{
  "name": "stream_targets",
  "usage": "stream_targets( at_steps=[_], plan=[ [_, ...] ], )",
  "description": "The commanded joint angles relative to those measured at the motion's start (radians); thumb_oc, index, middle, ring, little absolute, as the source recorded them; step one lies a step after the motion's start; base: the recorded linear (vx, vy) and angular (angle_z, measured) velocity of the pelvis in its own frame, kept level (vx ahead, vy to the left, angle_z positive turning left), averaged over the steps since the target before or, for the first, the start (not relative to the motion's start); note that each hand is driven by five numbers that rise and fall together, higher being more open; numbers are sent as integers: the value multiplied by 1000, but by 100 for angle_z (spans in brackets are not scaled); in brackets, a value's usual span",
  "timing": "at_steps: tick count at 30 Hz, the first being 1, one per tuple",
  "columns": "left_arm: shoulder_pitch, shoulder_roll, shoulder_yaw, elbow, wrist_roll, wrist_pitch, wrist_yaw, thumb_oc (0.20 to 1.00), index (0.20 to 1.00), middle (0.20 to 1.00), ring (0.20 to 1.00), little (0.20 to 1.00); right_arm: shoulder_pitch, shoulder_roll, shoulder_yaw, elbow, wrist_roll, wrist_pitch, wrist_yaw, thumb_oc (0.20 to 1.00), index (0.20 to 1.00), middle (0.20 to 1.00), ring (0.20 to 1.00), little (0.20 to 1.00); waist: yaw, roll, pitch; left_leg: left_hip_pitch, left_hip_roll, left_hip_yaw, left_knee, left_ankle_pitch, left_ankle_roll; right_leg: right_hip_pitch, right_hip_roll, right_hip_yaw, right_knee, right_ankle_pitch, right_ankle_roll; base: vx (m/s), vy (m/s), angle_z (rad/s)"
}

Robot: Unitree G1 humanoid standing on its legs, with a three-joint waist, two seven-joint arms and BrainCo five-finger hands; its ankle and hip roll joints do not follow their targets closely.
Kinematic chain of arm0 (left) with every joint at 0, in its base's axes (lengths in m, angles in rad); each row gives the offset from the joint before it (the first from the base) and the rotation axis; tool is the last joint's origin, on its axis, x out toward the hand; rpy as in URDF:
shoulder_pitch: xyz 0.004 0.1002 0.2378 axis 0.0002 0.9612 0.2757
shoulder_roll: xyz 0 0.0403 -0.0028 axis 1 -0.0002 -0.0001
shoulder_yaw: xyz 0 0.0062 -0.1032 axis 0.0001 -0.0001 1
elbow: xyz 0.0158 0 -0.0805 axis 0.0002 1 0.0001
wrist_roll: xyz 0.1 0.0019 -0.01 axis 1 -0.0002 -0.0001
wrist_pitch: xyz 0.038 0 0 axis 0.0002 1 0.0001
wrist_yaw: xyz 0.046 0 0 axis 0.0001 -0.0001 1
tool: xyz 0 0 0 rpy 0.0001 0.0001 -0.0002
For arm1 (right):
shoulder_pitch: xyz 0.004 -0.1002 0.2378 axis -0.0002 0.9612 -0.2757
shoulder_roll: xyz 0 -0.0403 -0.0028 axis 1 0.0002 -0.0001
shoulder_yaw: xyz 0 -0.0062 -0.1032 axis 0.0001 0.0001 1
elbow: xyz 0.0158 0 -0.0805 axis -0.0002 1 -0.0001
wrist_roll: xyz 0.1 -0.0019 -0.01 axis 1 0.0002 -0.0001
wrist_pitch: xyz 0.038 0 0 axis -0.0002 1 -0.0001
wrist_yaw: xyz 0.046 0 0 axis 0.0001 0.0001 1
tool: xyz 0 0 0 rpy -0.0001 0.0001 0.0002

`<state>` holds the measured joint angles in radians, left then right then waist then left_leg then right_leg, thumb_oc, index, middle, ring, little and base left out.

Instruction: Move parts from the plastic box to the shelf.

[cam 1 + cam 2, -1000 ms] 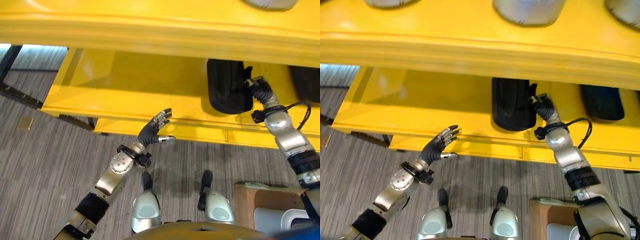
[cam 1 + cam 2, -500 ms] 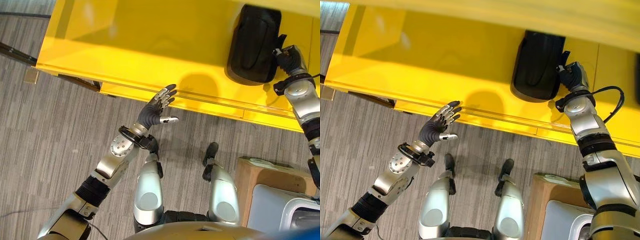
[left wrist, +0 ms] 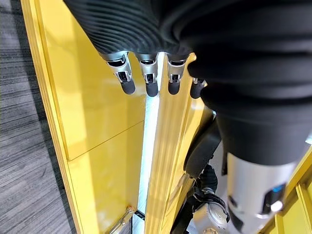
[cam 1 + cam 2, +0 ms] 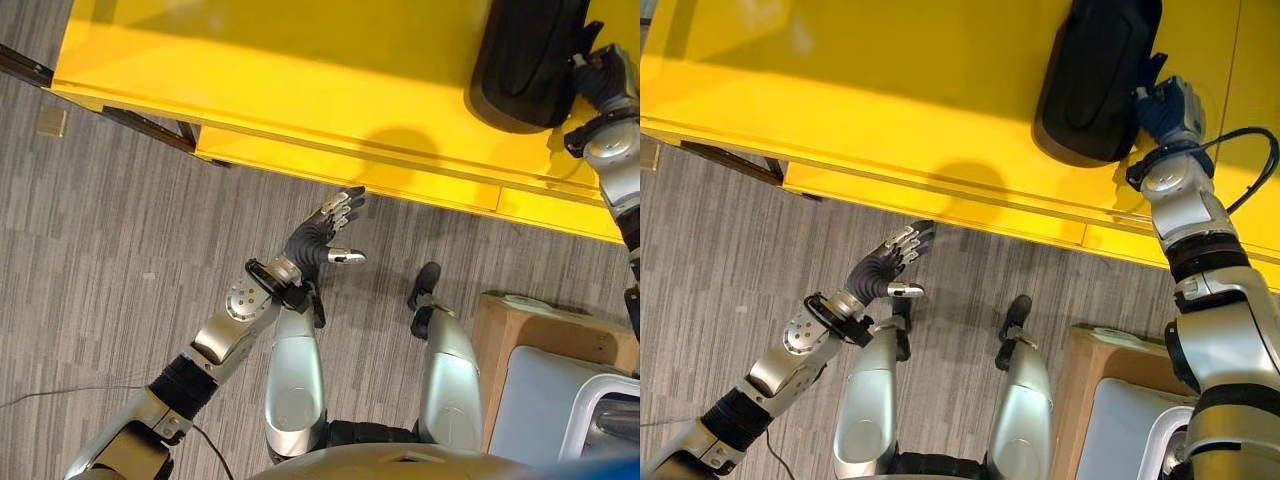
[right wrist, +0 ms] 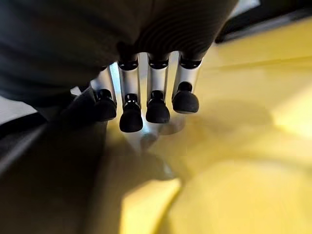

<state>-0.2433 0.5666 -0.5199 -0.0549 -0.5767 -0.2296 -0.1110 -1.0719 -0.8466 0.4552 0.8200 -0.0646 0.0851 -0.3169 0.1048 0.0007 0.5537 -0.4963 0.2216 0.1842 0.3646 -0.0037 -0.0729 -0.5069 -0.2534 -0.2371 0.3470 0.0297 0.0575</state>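
A black moulded part point(image 4: 1095, 75) lies on the lower board of the yellow shelf point(image 4: 870, 90). My right hand point(image 4: 1165, 108) reaches onto that board and sits against the part's right side. In the right wrist view its fingers point(image 5: 146, 108) are curled above the yellow board, and the dark part point(image 5: 46, 170) lies beside them. My left hand point(image 4: 320, 238) hangs over the floor just in front of the shelf's front edge, fingers spread and holding nothing. The left wrist view shows its fingers point(image 3: 148, 80) pointing at the shelf point(image 3: 92, 97).
At the lower right stands a brown cardboard box point(image 4: 520, 335), with a pale plastic box point(image 4: 565, 415) beside it. Grey striped carpet point(image 4: 110, 230) covers the floor in front of the shelf. A dark frame leg point(image 4: 150, 125) runs under the shelf's left end.
The camera has tilted down, so the whole picture has shifted. My left hand has drawn back a little from the shelf's front edge. The right hand stays by the black part.
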Motion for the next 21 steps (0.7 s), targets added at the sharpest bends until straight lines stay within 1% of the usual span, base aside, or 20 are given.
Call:
stream_targets(
  at_steps=[1,2,4,11,14,15,21],
  plan=[
    [43,19,-3,-106,-1,-62,-13,1000,1000,1000,1000,1000,-80,-99,66,-17,-30,-9,-54,200,200,200,200,200,19,13,-34,20,-50,-51,-44,-7,6,35,68,15,201,-204,-6,-48,0,-4],
    [39,23,-4,-100,-2,-71,-13,1000,1000,1000,1000,1000,-110,-98,85,-13,-14,-5,-62,200,200,200,200,200,19,14,-34,13,-47,-50,-42,-6,6,27,69,15,201,-201,-6,-47,3,-3],
    [39,26,-5,-103,-5,-75,-12,1000,1000,1000,1000,1000,-126,-100,89,-14,7,-25,-79,200,200,200,200,200,18,15,-34,12,-47,-49,-47,-4,6,27,70,13,195,-200,-6,-21,7,-1],
    [53,26,-3,-110,6,-84,-19,1000,1000,1000,1000,1000,-127,-123,83,-41,-75,-31,-91,200,200,200,200,200,18,12,-34,24,-48,-42,-57,-4,5,42,71,8,179,-199,-6,0,0,0],
    [57,30,-5,-112,7,-86,-17,1000,1000,1000,1000,1000,-148,-139,100,-46,-111,-22,-83,200,200,200,200,200,17,13,-34,33,-46,-37,-62,-4,5,49,68,8,173,-197,-4,0,0,0],
    [60,32,-3,-112,6,-84,-17,1000,1000,1000,1000,1000,-160,-147,111,-45,-132,-5,-79,200,200,200,200,200,17,14,-34,38,-46,-36,-64,-3,4,53,67,8,173,-198,-4,0,0,0],
    [68,46,4,-114,2,-82,-25,1000,1000,1000,1000,1000,-181,-177,133,-15,-140,28,-76,200,200,200,200,200,19,15,-34,47,-44,-35,-68,0,1,65,65,4,166,-198,-3,1,-6,0]
  ],
)
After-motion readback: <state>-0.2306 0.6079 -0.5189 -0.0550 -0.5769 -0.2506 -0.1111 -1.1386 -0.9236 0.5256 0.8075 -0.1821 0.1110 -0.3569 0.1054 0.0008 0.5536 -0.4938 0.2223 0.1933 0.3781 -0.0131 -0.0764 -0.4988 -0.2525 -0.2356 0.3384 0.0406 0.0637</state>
